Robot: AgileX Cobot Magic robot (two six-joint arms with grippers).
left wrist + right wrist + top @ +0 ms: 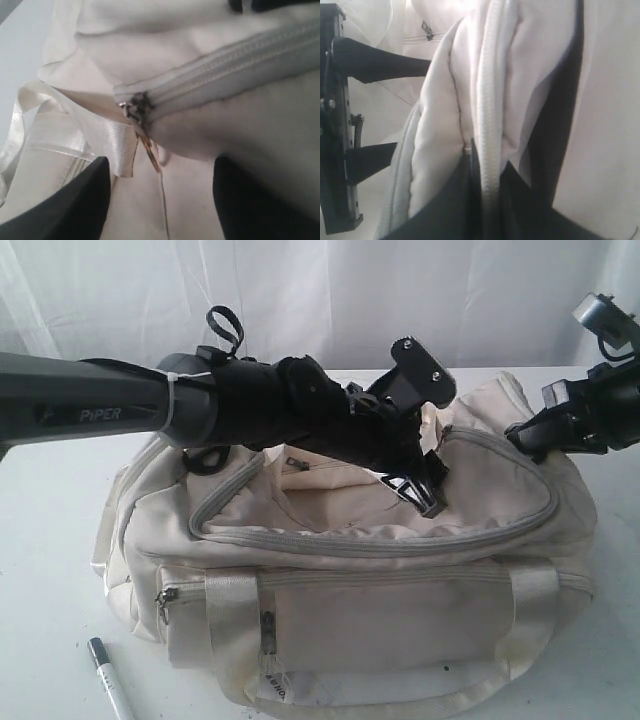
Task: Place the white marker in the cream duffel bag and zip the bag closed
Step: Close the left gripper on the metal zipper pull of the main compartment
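1. Firstly, nearest to the camera, in the lower left of the exterior frame, the white marker (108, 682) lies on the white surface (45, 570). Its dark cap points toward the upper left. It is outside the bag, near its front corner but apart from it, and no end effector touches it.
2. Behind it, the cream duffel bag (400, 620) fills the middle of the frame. Its front pocket has a grey zipper with the zipper pull (165, 598) at the left end. Shiny webbing straps (232, 612) go down over the front.
3. Higher up, a long grey top zipper (380, 543) runs in a curve around the top flap.
4. The left arm (100, 412), marked PIPER, enters from the left edge and reaches over the bag to the middle. The left end effector (428, 490) hangs over the top flap with its fingers (75, 200) wide apart. In the left wrist view, a grey zipper slider (136, 111) with a golden tab sits between them and touches neither.
5. At the right of the frame, the right end effector (514, 433) is at the right end of the bag. In the right wrist view it is clamped on a raised ridge of the cream fabric with its zipper band (487, 125).
6. Farthest back hangs a white curtain (300, 290).
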